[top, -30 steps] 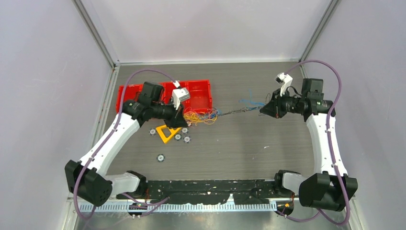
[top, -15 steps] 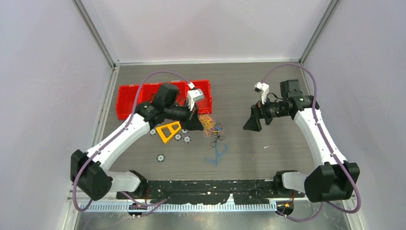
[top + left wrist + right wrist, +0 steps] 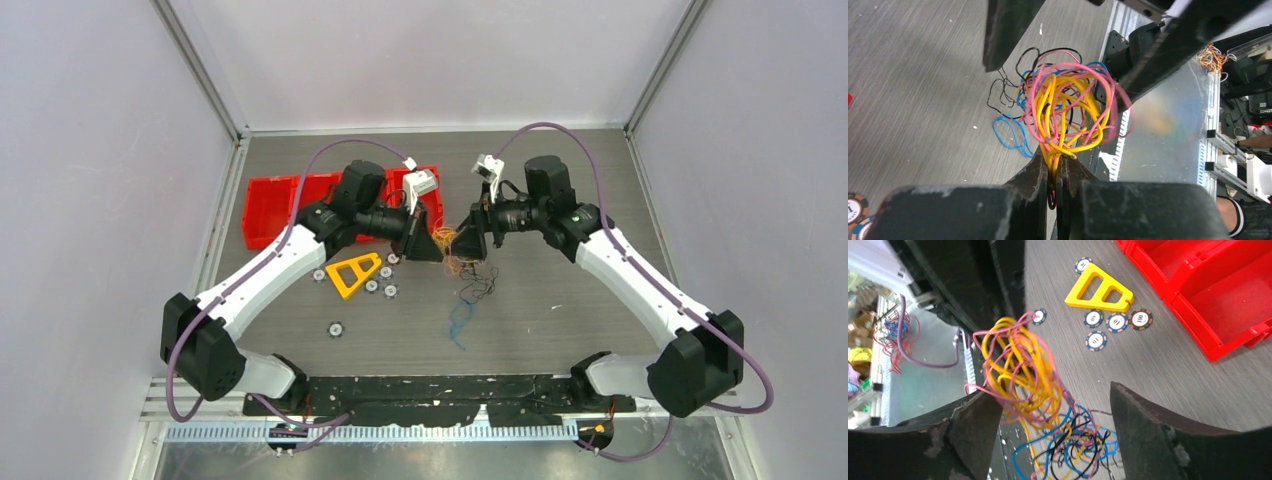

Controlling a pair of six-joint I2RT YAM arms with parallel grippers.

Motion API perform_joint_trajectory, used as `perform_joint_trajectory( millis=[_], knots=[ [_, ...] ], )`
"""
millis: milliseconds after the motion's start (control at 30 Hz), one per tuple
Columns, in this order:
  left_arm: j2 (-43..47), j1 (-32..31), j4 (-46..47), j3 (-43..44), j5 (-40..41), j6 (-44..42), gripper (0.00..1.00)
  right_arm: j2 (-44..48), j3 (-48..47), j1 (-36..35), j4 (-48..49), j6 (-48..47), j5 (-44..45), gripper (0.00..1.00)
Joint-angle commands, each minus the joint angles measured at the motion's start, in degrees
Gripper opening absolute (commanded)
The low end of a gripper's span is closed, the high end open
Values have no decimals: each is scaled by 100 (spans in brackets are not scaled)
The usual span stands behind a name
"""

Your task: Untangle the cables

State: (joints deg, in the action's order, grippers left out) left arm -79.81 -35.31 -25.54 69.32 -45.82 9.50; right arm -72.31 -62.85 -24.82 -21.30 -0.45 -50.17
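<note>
left gripper pinched shut on yellow strands of the cable tangle, tangle held above the table, right gripper spread wide, tangle hanging between its fingers

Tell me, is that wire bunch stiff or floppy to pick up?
Probably floppy: the cables pinched in the left gripper curl in loose loops. Likely light, since the strands are thin. They may snag, as the colours loop through each other.
</note>
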Motion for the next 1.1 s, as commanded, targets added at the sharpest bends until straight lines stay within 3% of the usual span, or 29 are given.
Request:
perform_joint_trajectory(
  millis=[0,33,67,100,133,433,500,700,833,1067],
  knots=[
    [86,-38,374,82,-324,304,5,-170,18,-74,1046,665,349,65],
    [142,-32,346,44,-333,300,5,-149,7,-71,1026,641,462,39],
    [208,-19,326,-22,-354,294,5,-124,0,-60,989,567,529,23],
    [284,0,284,-90,-379,269,5,-35,-6,-6,911,539,722,10],
    [377,23,208,-152,-396,216,5,12,-7,43,870,509,809,8],
    [1473,700,-775,-930,-284,-738,5,254,-266,1689,-93,86,1429,6],
    [1699,843,-999,-1009,-294,-992,0,301,-263,1983,-219,-71,1361,6],
    [2221,1428,-1596,-1212,-240,-1727,0,349,-321,2984,-436,-219,889,5],
    [2336,1587,-1911,-1225,-106,-2196,0,323,-435,3245,-628,-394,585,5],
    [2258,1575,-1438,-1156,-533,-1919,0,364,-553,3255,-1282,-1068,292,5]
  ],
)
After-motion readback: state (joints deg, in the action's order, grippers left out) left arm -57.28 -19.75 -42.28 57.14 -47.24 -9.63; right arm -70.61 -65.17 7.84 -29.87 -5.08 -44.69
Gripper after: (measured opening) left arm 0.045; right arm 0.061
